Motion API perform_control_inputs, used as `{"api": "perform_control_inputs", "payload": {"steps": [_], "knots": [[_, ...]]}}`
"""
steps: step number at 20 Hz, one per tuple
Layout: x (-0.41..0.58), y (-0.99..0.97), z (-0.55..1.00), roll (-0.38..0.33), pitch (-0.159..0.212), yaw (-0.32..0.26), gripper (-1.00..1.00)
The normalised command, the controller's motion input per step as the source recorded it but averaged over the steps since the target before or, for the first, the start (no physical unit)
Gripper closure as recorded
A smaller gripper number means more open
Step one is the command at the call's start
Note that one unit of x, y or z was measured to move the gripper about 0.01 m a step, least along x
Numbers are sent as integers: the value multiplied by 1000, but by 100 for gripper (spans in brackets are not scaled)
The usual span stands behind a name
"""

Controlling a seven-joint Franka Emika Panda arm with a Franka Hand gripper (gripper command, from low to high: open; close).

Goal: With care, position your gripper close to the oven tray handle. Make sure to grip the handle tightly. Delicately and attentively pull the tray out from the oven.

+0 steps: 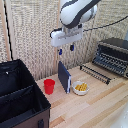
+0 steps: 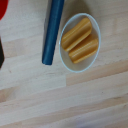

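Wooden desk [image 1: 100, 107] is seen carrying a dark toaster oven [image 1: 114, 54] at its far edge, toward the exterior view's right. The oven tray [image 1: 96, 73], a dark wire rack, is seen lying low in front of the oven, with its handle [image 1: 93, 76] along the outer edge, facing the middle of the desk.

The gripper [image 1: 65, 49] is held high above the desk, well apart from the handle. Its two dark fingers are fully parted, and nothing is held between them.

Below it, a blue board [image 1: 64, 76] is stood upright beside a white bowl [image 1: 80, 88] of yellow pieces. A red cup [image 1: 49, 86] and a black fabric box [image 1: 20, 97] are seen toward the near left corner.

The approach step is judged to be in hand, barely begun. A descent toward the handle is called for next, with the fingers set astride the bar before any closing.
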Motion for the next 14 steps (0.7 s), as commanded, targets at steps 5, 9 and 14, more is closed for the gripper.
{"api": "perform_control_inputs", "payload": {"steps": [5, 9, 14], "knots": [[0, -258, -1, -260, 6, 174, -100], [0, -256, -7, -266, 6, 175, -100], [0, -253, -10, -267, 0, 173, -100]]}}
